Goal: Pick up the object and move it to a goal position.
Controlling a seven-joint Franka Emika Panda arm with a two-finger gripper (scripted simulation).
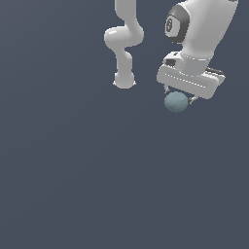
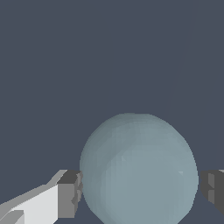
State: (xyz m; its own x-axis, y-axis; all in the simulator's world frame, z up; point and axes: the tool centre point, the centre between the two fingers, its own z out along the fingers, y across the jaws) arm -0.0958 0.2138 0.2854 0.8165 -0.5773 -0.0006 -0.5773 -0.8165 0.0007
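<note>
Plain slate-grey backdrop, no writing anywhere; fingers pinch the unmarked pale blue-grey ball.

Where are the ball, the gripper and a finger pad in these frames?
pale blue-grey ball [image 1: 176, 102], exterior view, middle of its visible face.
gripper [image 2: 140, 192], wrist view, midway between fingertips.
finger pad [image 2: 70, 194], wrist view, grey pad beside the ball.

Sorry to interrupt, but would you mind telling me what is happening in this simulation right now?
A white Franka arm's gripper has a small, smooth, pale blue-grey ball between its fingers. In the wrist view one dark finger pad sits against the ball's side, the other close to the opposite side. No goal marker is visible against the plain dark grey background.
</note>
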